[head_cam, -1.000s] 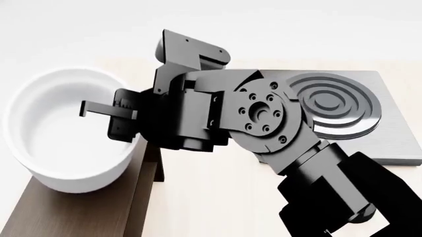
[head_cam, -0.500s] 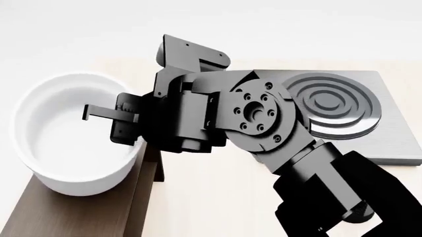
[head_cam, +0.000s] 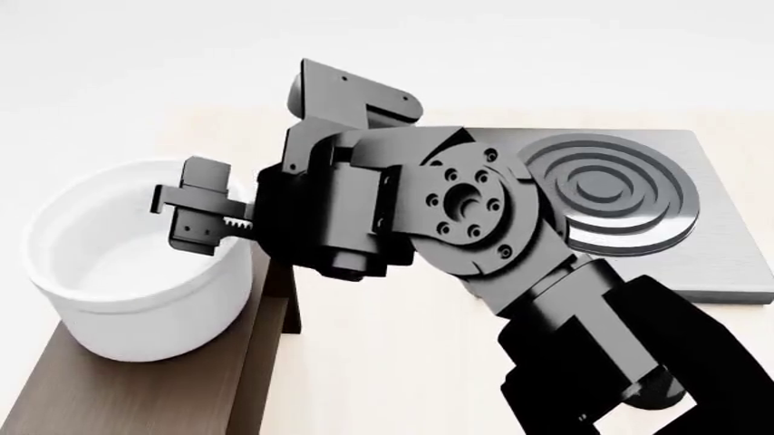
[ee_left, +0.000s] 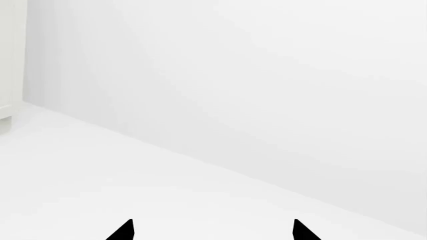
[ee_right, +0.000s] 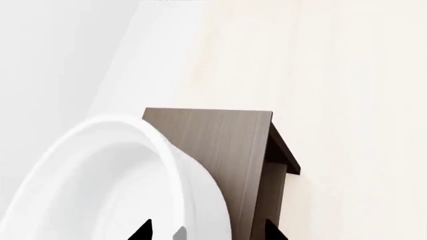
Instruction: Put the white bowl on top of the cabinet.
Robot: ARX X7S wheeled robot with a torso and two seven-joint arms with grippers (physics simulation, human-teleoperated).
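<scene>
White bowl (head_cam: 127,272) sits on the cabinet (head_cam: 145,390), right tool (head_cam: 199,217) spread wide around its rim, released — next, lift clear.

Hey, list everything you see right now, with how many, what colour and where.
white bowl: one, glossy white, sitting on the cabinet's top, at the head view's left.
cabinet: one, dark brown wood grain, under the bowl, on the table.
stove plate: one, grey square with ring grooves, on the table to the right of the cabinet.
table: one, pale wood, beneath everything.
right hand: one, black, at the bowl's right rim, fingers apart on either side of the wall.
left hand: one, only two black fingertips show, apart, facing white floor and wall, holding nothing.
</scene>
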